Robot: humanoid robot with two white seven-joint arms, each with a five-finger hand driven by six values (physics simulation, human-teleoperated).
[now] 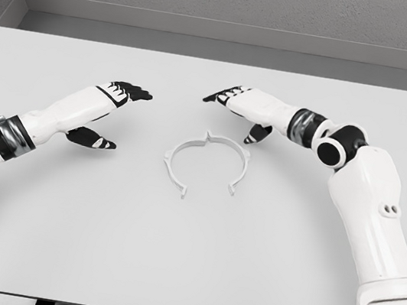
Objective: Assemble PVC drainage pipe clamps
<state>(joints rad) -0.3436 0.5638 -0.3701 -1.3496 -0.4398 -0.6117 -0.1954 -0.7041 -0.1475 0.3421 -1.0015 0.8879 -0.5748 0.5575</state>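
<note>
From my seat, the white clamp ring (pixel 206 162) is the thing to steer by. It lies flat on the grey table (pixel 187 258), about mid-table, an open C whose gap faces the near edge and slightly right, with small tabs at both ends and a little lug on the far side of the arc.

My right hand (pixel 243 105) hovers just beyond the ring's far-right side, fingers stretched out flat toward the left, thumb hanging down, holding nothing. My left hand (pixel 114 104) sits well off to the ring's left, also flat and empty, fingers pointing toward the ring, thumb dropped below the palm.

I judge the right hand the nearer of the two: the ring lies just toward me and a little right of its fingertips. The left would have to cross more bare table to reach the ring's left arc.

I see only this one piece of the clamp, so I can't tell what it mates with.
</note>
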